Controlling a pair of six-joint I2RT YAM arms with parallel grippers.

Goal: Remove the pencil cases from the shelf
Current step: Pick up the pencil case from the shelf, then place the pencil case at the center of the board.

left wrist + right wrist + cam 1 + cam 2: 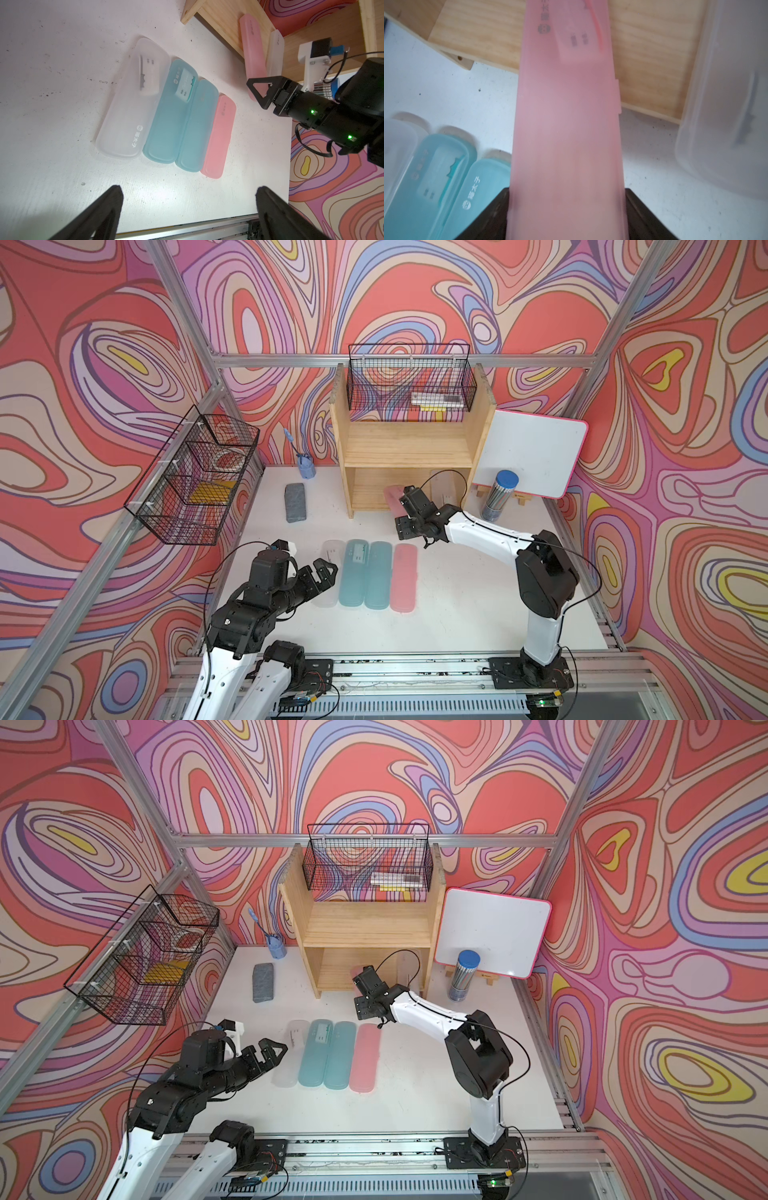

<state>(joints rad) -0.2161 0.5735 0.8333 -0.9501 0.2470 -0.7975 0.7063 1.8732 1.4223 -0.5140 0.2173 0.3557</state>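
My right gripper (566, 218) is shut on a pink pencil case (566, 104). Its far end rests on the lower board of the pine shelf (407, 448), and its near end sticks out over the table (390, 495). A frosted clear pencil case (444, 489) leans inside the lower tier against the right side panel. On the white table, four cases lie side by side: frosted clear (332, 576), teal (354, 572), teal (379, 574) and pink (404, 576). My left gripper (328, 568) hovers open beside the row's left end, with nothing between its fingers (112, 203).
A grey felt block (295, 502) and a blue pen cup (306, 466) sit left of the shelf. To its right stand a blue-capped tube of pencils (500, 495) and a whiteboard (536, 452). Black wire baskets hang on the left wall (195, 477) and above the shelf (409, 381).
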